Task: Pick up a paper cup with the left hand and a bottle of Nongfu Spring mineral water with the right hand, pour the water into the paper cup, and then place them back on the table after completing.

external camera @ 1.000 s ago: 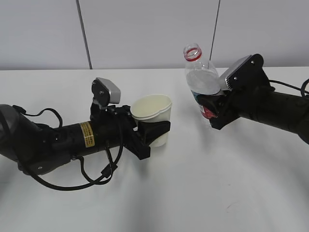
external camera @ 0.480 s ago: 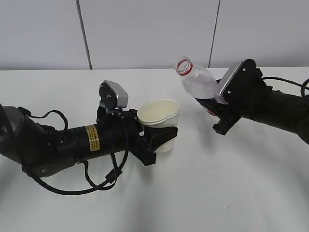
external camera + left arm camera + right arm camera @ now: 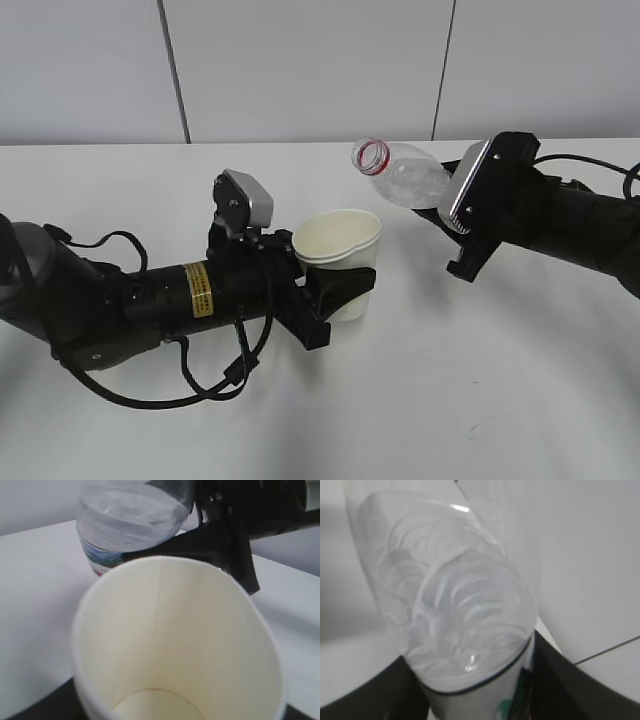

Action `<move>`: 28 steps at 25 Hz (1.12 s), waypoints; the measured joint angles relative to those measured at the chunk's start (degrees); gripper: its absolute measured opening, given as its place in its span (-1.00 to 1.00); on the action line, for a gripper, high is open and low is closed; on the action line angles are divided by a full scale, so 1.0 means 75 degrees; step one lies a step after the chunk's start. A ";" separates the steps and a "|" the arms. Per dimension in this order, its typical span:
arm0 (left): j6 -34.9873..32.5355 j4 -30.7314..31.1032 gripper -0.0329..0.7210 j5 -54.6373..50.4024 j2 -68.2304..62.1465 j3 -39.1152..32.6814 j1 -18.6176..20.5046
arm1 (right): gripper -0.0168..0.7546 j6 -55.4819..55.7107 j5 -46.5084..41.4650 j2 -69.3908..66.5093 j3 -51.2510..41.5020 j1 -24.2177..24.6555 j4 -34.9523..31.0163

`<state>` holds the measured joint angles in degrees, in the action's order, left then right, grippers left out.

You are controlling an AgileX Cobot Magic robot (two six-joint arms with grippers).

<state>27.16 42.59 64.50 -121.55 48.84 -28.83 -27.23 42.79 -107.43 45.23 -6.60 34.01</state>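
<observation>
the paper cup [image 3: 341, 258] sits near the centre above the table [image 3: 420, 400], gripped by the left hand [image 3: 335, 288]. right of it, the bottle [image 3: 405, 178] leans cupward in the right hand [image 3: 455, 215], mouth beyond the rim.

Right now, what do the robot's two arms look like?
Both arms are black tubes. The left arm wears a yellow sticker, with loose black cables looping around it. Each arm carries a silver-grey block on top. The left fingers are black and wedge-shaped.
</observation>
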 joint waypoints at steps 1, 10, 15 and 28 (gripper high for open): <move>0.0000 0.0000 0.03 0.0000 0.0000 0.0000 -0.0009 | 0.02 -0.0085 0.0000 0.0000 0.0000 0.0000 0.0000; 0.0006 -0.0015 0.03 0.0000 0.0000 0.0000 -0.0018 | 0.02 -0.1343 0.0018 0.0000 0.0000 0.0000 -0.0280; 0.0006 -0.0015 0.03 0.0000 0.0000 0.0000 -0.0018 | 0.01 -0.1866 0.0146 0.0000 0.0000 0.0000 -0.0350; 0.0006 -0.0015 0.03 0.0000 0.0000 0.0000 -0.0018 | 0.01 -0.3009 0.0350 0.0000 0.0000 0.0000 -0.0698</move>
<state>27.21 42.48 64.50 -121.55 48.84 -28.96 -49.79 45.42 -107.43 45.23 -6.60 28.78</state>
